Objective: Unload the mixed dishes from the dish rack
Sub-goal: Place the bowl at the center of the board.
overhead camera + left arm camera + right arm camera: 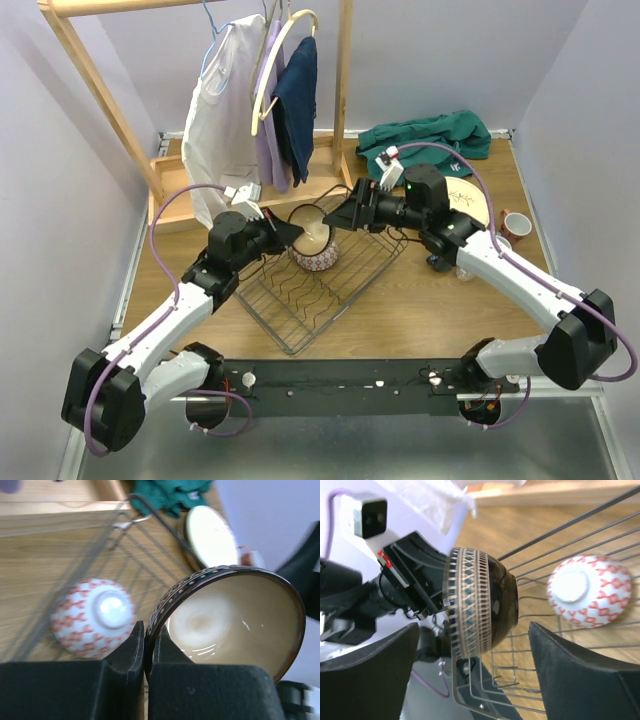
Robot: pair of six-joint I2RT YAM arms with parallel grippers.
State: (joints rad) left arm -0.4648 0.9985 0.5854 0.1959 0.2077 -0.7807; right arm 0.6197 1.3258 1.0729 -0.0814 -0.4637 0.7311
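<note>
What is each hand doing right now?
Left hand: closed on the rim of the dark patterned bowl.
Right hand: open, straddling that bowl, not gripping it.

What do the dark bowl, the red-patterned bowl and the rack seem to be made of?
Dark bowl: probably glazed ceramic. The cream inside is glossy with bright highlights, and the outside is dark with a fine pattern.
Red-patterned bowl: likely glazed ceramic or porcelain. It is white and smooth, with a shiny base.
Rack: thin dark wire, seemingly coated metal.
</note>
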